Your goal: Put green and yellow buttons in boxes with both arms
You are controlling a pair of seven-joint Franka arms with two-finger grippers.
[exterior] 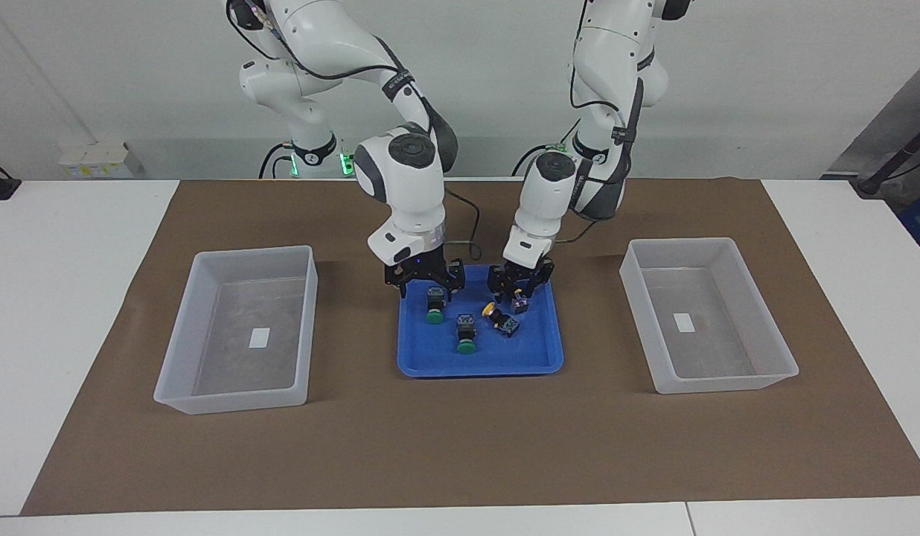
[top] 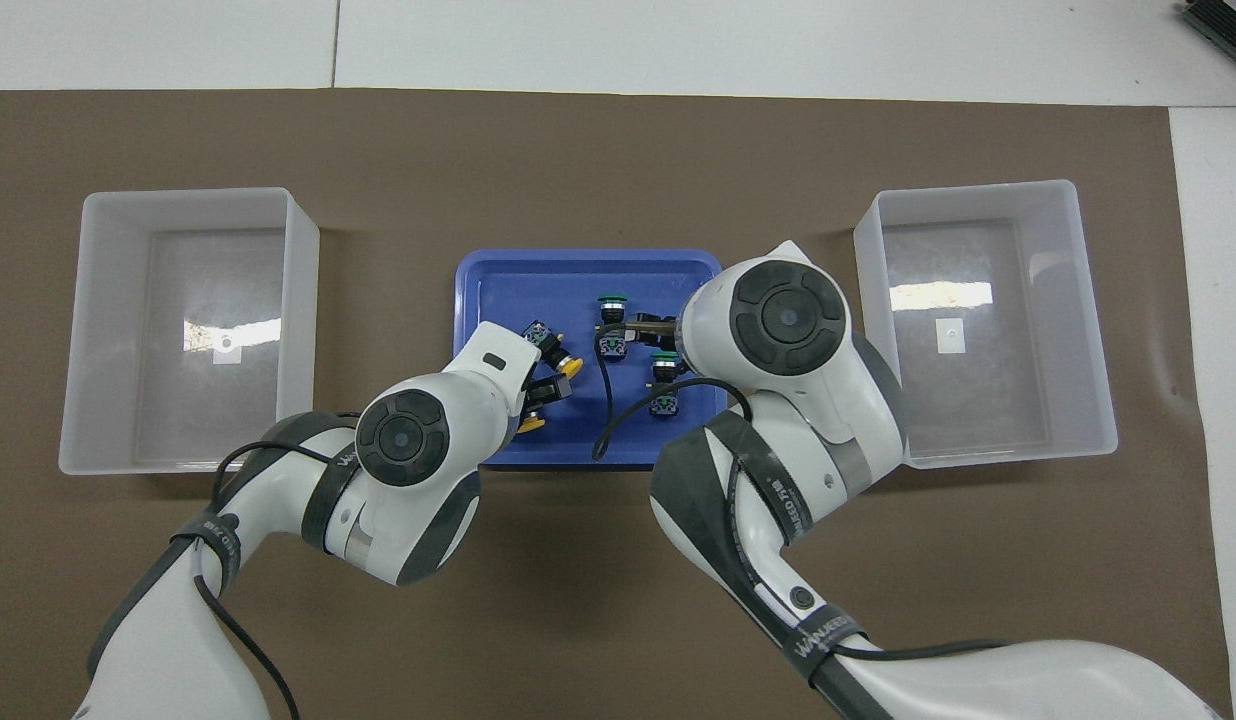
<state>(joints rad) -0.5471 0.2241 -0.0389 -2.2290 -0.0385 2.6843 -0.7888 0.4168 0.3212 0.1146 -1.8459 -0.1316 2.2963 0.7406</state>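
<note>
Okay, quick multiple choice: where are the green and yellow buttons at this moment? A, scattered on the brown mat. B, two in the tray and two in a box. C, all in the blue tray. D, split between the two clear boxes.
C: the green buttons and the yellow buttons all sit in the blue tray, while both boxes hold only a white label.
</note>
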